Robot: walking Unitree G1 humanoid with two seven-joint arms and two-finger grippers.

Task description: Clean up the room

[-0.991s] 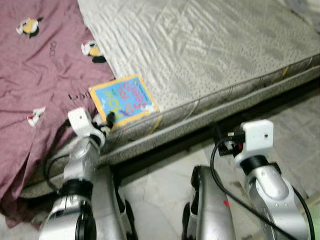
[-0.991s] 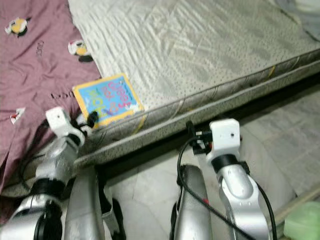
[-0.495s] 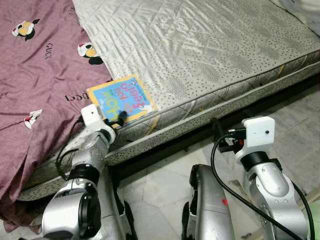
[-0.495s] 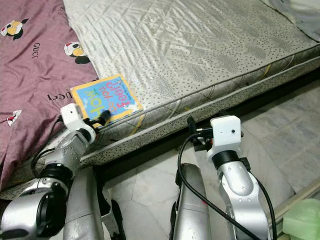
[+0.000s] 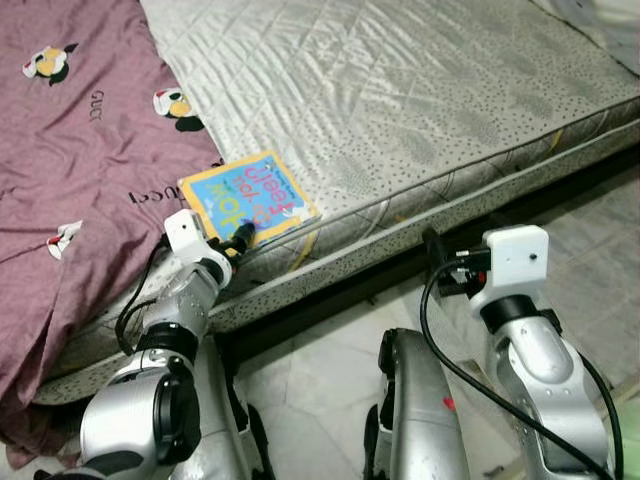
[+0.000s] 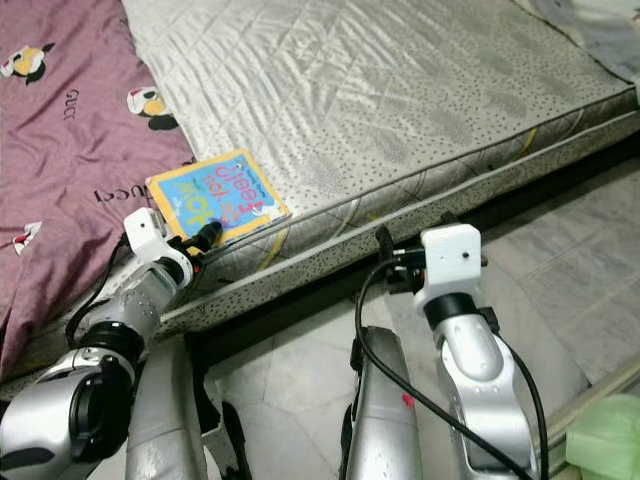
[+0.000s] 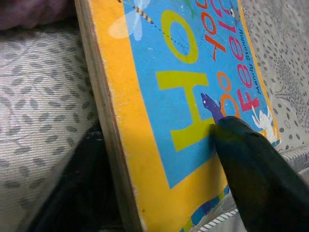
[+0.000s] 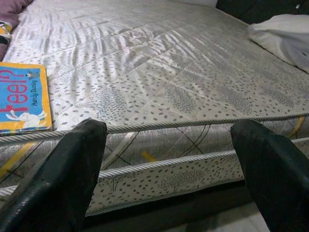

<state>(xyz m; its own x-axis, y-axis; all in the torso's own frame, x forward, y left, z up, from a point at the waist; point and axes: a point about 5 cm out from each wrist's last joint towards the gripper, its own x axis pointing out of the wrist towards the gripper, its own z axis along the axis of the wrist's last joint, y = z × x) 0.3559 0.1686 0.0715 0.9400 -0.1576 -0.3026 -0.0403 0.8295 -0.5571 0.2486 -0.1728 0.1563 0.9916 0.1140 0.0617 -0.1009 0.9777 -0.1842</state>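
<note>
I am reaching my left gripper (image 7: 159, 169) forward, fingers seemingly straddling something; my right gripper (image 8: 169, 159) is held up nearly level, fingers spread.

- Bed (image 5: 420, 110) — bare grey quilted mattress.
- On it: maroon blanket (image 5: 80, 150) on its left part; blue-yellow picture book (image 5: 247, 198) flat at near edge, beside blanket.

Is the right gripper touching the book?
No, the right gripper is open before the mattress edge, apart from the book.
</note>
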